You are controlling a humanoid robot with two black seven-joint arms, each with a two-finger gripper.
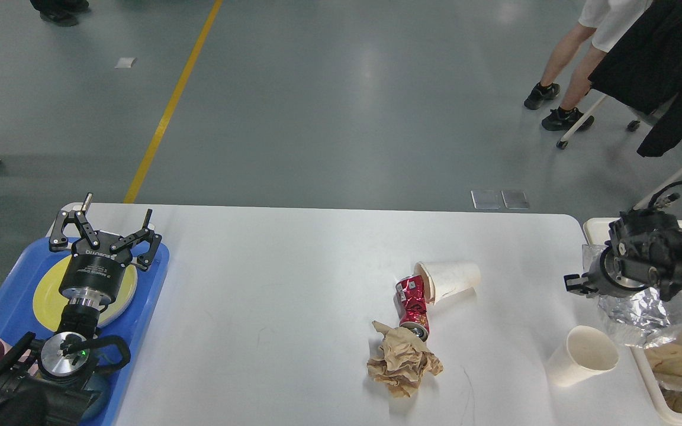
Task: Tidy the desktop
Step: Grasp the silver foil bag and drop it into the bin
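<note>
Surface (293, 284): wide, white, centre; carries can (413, 306), paper wad (401, 362), two cups.
Left gripper (109, 231): fingers apart, over blue tray (15, 284).
Right gripper (604, 281): gap between fingers hidden, cannot tell if open or closed; foil (643, 316) at gripper, cannot tell if held, by bin.

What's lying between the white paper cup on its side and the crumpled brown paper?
In the head view, a crushed red can lies between the tipped cup and the brown paper wad.

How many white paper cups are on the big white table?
2. One white paper cup lies tipped beside the crushed red can; the other lies near the table's right edge. None seems hidden.
</note>
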